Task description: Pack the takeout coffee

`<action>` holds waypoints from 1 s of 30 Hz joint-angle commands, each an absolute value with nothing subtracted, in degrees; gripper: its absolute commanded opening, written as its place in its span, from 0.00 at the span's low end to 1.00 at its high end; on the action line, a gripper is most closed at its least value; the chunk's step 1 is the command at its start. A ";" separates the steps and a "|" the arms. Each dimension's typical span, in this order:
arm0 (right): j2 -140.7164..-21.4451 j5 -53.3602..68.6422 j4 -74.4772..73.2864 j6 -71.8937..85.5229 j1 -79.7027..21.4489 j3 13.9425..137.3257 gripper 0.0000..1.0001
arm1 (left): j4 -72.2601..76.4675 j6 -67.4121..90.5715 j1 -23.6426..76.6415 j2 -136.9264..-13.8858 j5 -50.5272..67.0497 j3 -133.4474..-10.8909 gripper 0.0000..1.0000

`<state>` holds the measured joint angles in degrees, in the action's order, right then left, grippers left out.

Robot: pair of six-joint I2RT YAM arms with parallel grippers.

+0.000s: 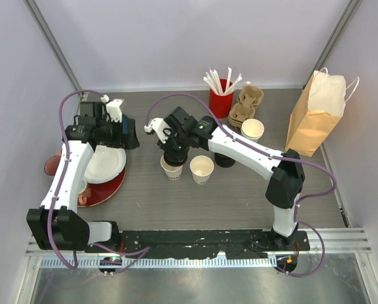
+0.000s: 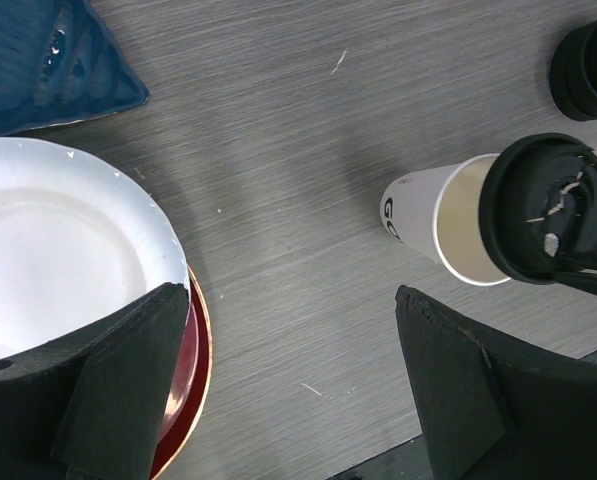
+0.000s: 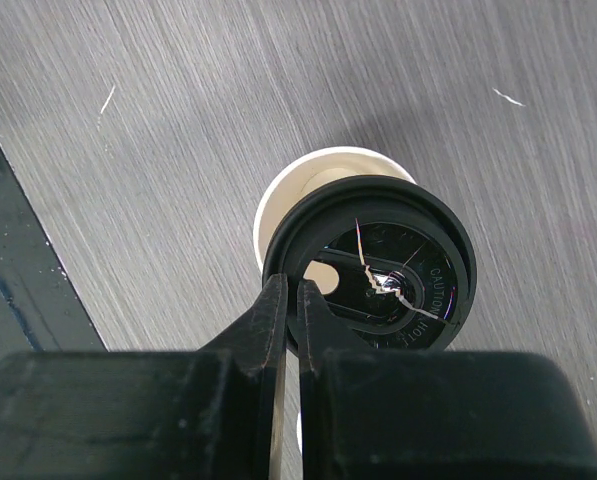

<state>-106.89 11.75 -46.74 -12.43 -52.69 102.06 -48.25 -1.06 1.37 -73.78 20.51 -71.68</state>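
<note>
My right gripper [image 1: 171, 151] [image 3: 290, 290] is shut on the rim of a round black sip lid [image 3: 378, 265] [image 2: 548, 208]. It holds the lid just over the mouth of a small white paper cup [image 1: 171, 170] [image 2: 443, 220], slightly off-centre; the cup's rim [image 3: 278, 195] shows at the lid's upper left. A second white cup [image 1: 202, 170] stands lidless right beside it, and a third lidless cup [image 1: 252, 129] stands further back right. My left gripper [image 1: 122, 130] [image 2: 288, 292] is open and empty above the table, next to the plates.
A stack of black lids [image 1: 225, 158] [image 2: 588, 65] sits behind the two cups. A brown paper bag [image 1: 315, 114], a cardboard cup carrier [image 1: 245, 104] and a red cup of stirrers [image 1: 221, 98] stand at the back right. A white plate [image 2: 58, 260] on a red plate [image 1: 106, 190] lies at the left.
</note>
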 commanded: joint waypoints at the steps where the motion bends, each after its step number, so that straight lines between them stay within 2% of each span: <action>1: -108.28 12.30 -47.29 -14.24 -53.88 106.35 0.01 | -46.06 -0.35 0.97 -72.07 20.48 -71.19 0.90; 30: -113.11 13.01 -46.84 -13.53 -54.58 106.00 0.01 | -46.05 -0.35 0.97 -72.33 21.36 -71.28 0.90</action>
<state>-112.27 12.80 -47.86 -13.37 -54.24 103.98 -47.42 -0.47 1.37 -73.76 20.58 -71.31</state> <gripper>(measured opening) 0.090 0.900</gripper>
